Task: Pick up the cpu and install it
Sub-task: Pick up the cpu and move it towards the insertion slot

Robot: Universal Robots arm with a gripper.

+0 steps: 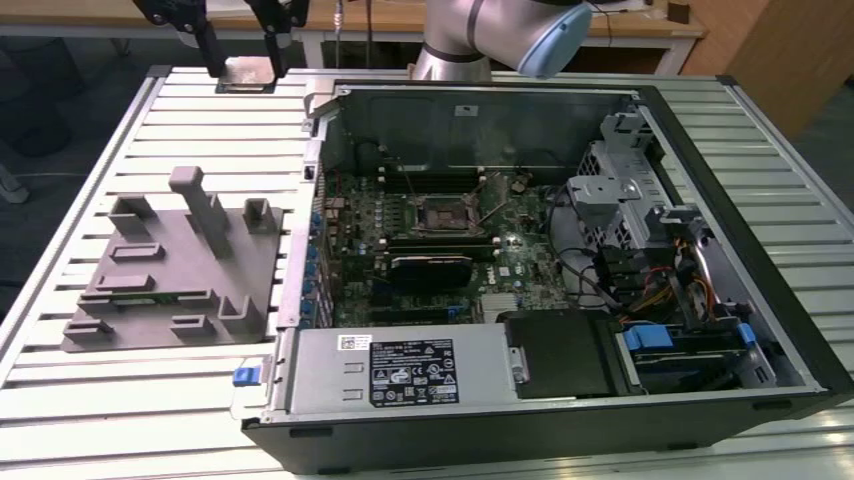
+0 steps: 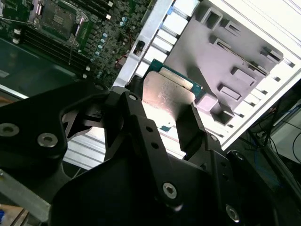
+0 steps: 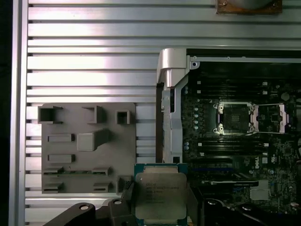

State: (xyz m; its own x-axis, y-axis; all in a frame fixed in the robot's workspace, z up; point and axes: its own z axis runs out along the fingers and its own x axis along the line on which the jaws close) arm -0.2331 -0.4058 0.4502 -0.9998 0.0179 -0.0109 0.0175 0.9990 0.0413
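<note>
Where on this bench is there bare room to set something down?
Bare ribbed metal tabletop lies between the grey moulded fixture tray and the far edge, and again in front of that tray. The open black computer case is packed; the gripper holds the silvery square cpu above the far strip.

The scene is carried by a desk (image 1: 147, 400) of ribbed, silvery metal slats, across which bright glare is thrown from above. At the far side a wooden table (image 1: 654, 28) with white legs is seen. At the exterior view's far right a brown wooden panel (image 1: 787, 60) stands. A dark floor (image 1: 54, 110) is made out at that view's left.
</note>
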